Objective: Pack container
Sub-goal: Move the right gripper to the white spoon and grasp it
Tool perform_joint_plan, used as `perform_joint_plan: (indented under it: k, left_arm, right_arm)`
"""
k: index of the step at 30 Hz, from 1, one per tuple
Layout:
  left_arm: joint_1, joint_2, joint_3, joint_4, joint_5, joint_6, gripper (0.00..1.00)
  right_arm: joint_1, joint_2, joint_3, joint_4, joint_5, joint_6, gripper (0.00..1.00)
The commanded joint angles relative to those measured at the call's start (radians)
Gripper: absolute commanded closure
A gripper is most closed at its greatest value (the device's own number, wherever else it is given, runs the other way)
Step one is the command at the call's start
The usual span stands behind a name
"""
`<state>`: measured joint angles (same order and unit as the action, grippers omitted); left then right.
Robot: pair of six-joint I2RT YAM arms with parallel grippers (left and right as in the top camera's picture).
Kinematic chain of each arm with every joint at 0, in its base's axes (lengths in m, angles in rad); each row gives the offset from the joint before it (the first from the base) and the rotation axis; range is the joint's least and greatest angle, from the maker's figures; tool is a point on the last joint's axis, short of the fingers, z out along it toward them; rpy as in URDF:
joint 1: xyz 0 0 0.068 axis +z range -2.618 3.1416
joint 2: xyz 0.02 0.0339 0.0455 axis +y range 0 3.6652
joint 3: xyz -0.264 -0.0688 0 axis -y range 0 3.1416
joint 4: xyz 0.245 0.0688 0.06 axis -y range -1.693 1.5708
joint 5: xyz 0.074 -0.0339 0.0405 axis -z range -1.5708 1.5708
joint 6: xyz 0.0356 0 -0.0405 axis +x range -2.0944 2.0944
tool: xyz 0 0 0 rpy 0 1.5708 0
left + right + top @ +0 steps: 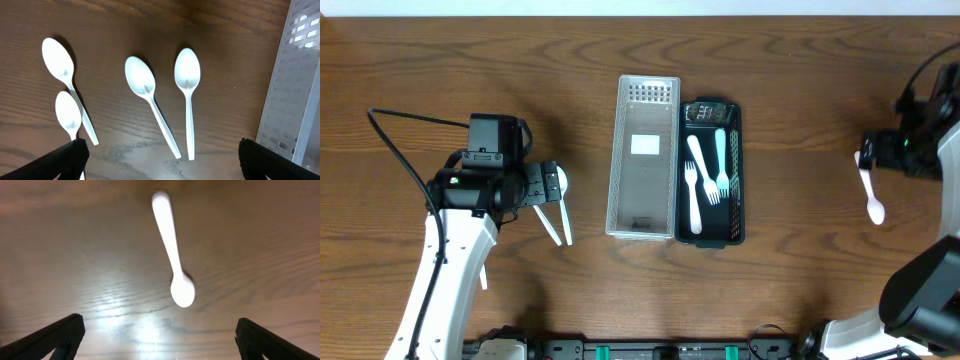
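A black container (737,170) at the table's middle holds white forks (694,185) and a pale green fork (721,158). A grey perforated tray (645,160) lies against its left side and shows in the left wrist view (292,95). My left gripper (546,190) (160,152) is open and empty over several white spoons (150,100) lying on the wood; three of their handles (560,222) show in the overhead view. My right gripper (870,152) (160,332) is open and empty at the far right, over a single white spoon (870,195) (172,245).
The brown wooden table (800,80) carries nothing else. The left arm's black cable (405,150) loops over the table's left part. The right arm's body (930,130) stands at the right edge.
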<state>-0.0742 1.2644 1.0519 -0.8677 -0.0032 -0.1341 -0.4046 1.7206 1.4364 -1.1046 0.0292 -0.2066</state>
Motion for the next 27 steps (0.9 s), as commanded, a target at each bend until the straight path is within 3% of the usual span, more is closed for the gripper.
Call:
perform_joint_plan:
  k: [1, 9, 27]
  left_arm:
    - [-0.001, 0.004, 0.016, -0.003, -0.003, 0.001, 0.02]
    - [-0.001, 0.004, 0.016, -0.003, -0.004, 0.001, 0.02]
    - [-0.001, 0.004, 0.016, -0.003, -0.003, 0.001, 0.02]
  right_arm:
    - [-0.042, 0.01, -0.106, 0.057, -0.019, -0.092, 0.02]
    - [-0.101, 0.053, -0.217, 0.192, -0.02, -0.11, 0.06]
    - [-0.12, 0.222, -0.217, 0.218, -0.061, -0.113, 0.11]
